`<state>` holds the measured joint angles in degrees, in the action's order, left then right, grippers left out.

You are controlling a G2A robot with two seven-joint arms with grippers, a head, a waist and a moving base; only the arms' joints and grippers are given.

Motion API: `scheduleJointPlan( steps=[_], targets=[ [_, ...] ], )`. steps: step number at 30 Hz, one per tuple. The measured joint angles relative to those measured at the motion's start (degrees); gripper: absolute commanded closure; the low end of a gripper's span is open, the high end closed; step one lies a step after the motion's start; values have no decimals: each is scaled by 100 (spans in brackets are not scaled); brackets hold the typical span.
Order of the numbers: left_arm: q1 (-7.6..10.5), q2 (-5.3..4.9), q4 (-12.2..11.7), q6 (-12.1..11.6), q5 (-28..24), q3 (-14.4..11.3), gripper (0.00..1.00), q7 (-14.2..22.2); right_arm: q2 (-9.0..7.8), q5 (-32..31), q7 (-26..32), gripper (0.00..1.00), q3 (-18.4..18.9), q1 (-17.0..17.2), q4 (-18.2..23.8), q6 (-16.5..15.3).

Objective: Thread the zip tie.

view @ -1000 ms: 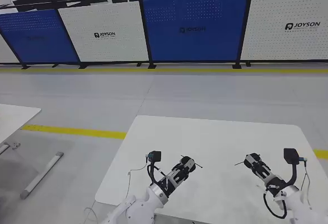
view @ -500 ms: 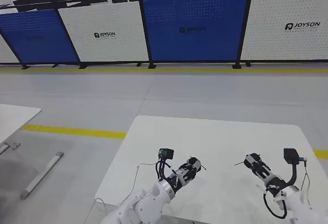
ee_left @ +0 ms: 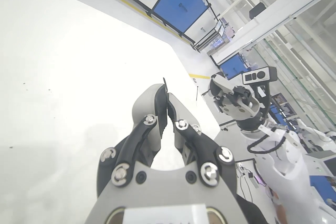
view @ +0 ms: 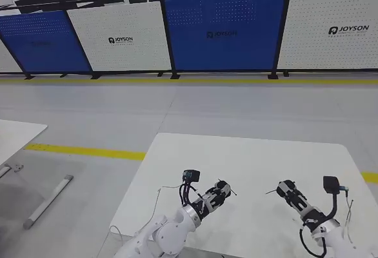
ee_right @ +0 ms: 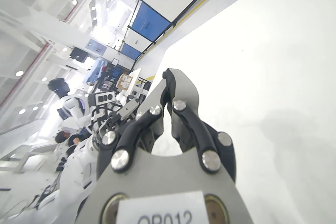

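The zip tie (ee_left: pixel 164 82), a thin black strip, pokes from the pressed-together fingers of the left gripper (view: pixel 226 187), low in the middle of the top view over the white bench (view: pixel 253 151). A similar black sliver (view: pixel 270 191) juts from the right gripper (view: pixel 281 187), to the right in the frame, its fingers pinched on it likewise. It looks light, springy and slick, so I'd hold it close behind the tip to steer it.
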<state>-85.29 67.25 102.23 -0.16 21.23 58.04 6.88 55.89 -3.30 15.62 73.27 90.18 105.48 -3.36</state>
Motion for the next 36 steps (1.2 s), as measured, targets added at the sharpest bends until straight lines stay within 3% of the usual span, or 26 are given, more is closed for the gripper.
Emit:
scheduleJointPlan(
  steps=[5, 8, 22, 25, 30, 32, 36],
  targets=[
    [0, 0, 0, 0, 0, 0, 100, 0, 80, 302, -315, 100, -205, 209, -243, -841],
    [0, 0, 0, 0, 0, 0, 100, 0, 116, 617, -270, 100, -304, 320, -320, -1129],
    [18, 8, -31, -34, -101, -10, 100, 46, 123, 814, -111, 100, -332, 329, -342, -1047],
    [165, 38, -237, -222, -675, 26, 100, 264, 123, 814, -111, 100, -332, 329, -342, -1047],
    [383, 63, -669, -729, -1572, 122, 100, 643, 123, 814, -111, 100, -332, 329, -342, -1047],
    [430, 57, -765, -872, -1671, 138, 100, 792, 123, 814, -111, 100, -332, 329, -342, -1047],
    [435, 54, -774, -897, -1593, 134, 100, 805, 134, 778, -211, 100, -314, 339, -329, -986]
  ],
)
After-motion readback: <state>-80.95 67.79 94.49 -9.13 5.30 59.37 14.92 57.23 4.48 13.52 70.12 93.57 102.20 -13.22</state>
